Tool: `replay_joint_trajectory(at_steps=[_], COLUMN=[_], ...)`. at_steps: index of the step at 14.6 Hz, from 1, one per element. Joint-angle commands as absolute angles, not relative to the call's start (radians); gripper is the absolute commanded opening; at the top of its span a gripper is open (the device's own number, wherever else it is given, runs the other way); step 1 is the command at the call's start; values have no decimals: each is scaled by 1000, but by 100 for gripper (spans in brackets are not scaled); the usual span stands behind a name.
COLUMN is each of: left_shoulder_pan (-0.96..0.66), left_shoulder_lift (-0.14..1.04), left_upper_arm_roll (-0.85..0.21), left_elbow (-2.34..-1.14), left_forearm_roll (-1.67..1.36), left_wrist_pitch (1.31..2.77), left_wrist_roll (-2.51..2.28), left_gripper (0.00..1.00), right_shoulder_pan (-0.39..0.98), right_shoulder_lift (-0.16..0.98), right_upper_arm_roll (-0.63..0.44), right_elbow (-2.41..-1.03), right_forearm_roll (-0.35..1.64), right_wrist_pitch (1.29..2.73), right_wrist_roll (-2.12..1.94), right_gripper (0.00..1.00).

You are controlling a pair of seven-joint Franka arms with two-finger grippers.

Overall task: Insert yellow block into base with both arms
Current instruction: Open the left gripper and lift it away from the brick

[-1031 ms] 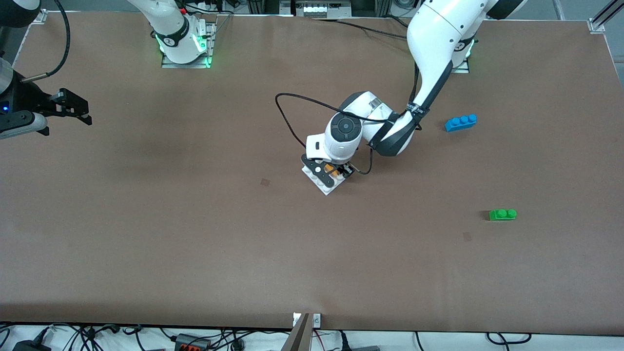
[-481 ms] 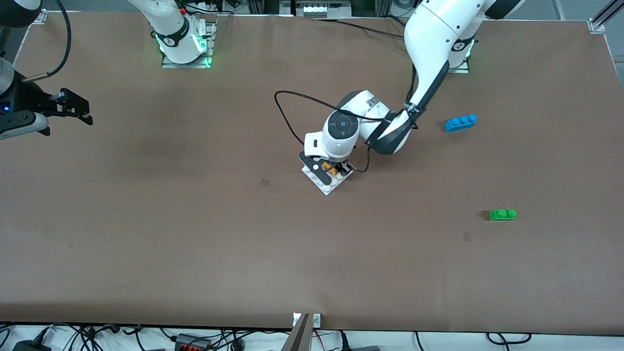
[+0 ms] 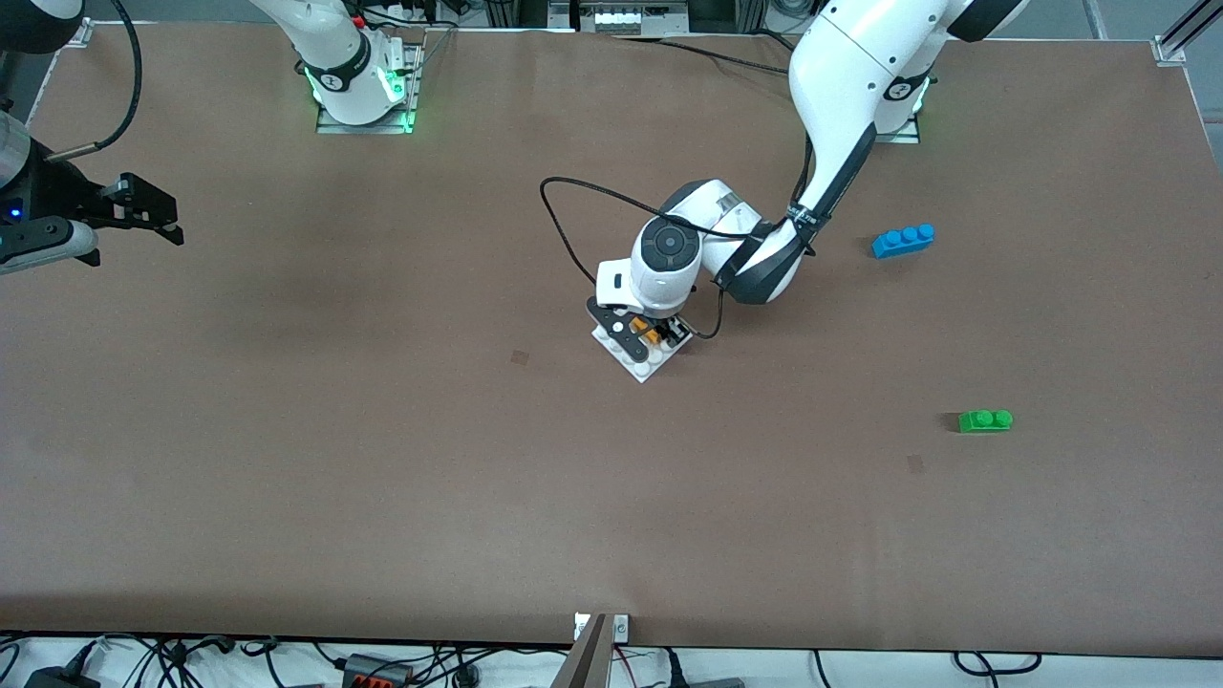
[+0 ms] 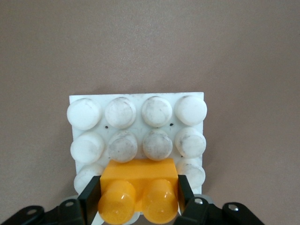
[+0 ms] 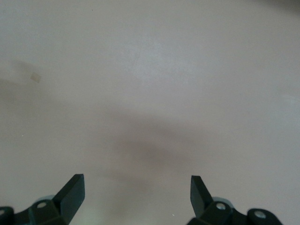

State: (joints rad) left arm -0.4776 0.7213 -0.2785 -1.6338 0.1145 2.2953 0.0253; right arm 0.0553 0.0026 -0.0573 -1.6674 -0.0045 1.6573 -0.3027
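Note:
The white studded base [image 3: 638,357] lies mid-table; it fills the lower middle of the left wrist view [image 4: 136,105]. My left gripper [image 3: 653,334] is down on it, shut on the yellow block [image 4: 139,190], which sits on an inner row of the base's studs; a bit of it shows in the front view [image 3: 642,330]. The black fingers [image 4: 89,199] press the block's two ends. My right gripper [image 3: 134,208] waits in the air at the right arm's end of the table, open and empty; its fingertips [image 5: 71,190] frame bare table.
A blue three-stud brick [image 3: 903,239] lies toward the left arm's end. A green two-stud brick [image 3: 985,420] lies nearer the front camera at that end. The left arm's black cable [image 3: 573,205] loops over the table beside the base.
The left arm's hand has shifted very slightly toward the right arm's end, still holding the yellow block on the base. The right arm has not moved.

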Motion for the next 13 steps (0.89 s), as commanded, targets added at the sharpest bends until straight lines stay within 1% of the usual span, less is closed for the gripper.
replay_joint_trajectory(at_steps=[1,2,4,6,8,10,12,13], left_shoulder_pan=[-469,-462,-434,-365,-275,-186,-64,18], left_shoulder_lift=[683,654,580,487,396,315,235,210], left_upper_arm_roll=[-278,-279,-279,-278,-278,-270,-259,-252], left_elbow=[-1637,-1637,-1629,-1634,-1644,-1658,-1689,-1687], left_forearm_roll=[134,123,50,-32,-78,-87,-86,-86], left_wrist_pitch=[2298,2264,2140,2012,1933,1886,1853,1807], left_wrist_roll=[5,6,14,15,14,9,6,8], left_gripper=[100,100,100,100,100,100,100,100], right_shoulder_pan=[60,60,60,60,61,61,61,58], right_shoulder_lift=[-3,-3,-3,-3,-3,-3,-3,-6], right_upper_arm_roll=[-55,-55,-55,-55,-55,-55,-55,-58], right_elbow=[-1664,-1664,-1664,-1664,-1663,-1663,-1661,-1661], right_forearm_roll=[12,12,12,12,11,11,9,5], right_wrist_pitch=[1647,1647,1647,1647,1647,1647,1647,1647], right_wrist_roll=[-310,-310,-310,-310,-308,-308,-311,-311], right_gripper=[100,100,100,100,100,100,100,100])
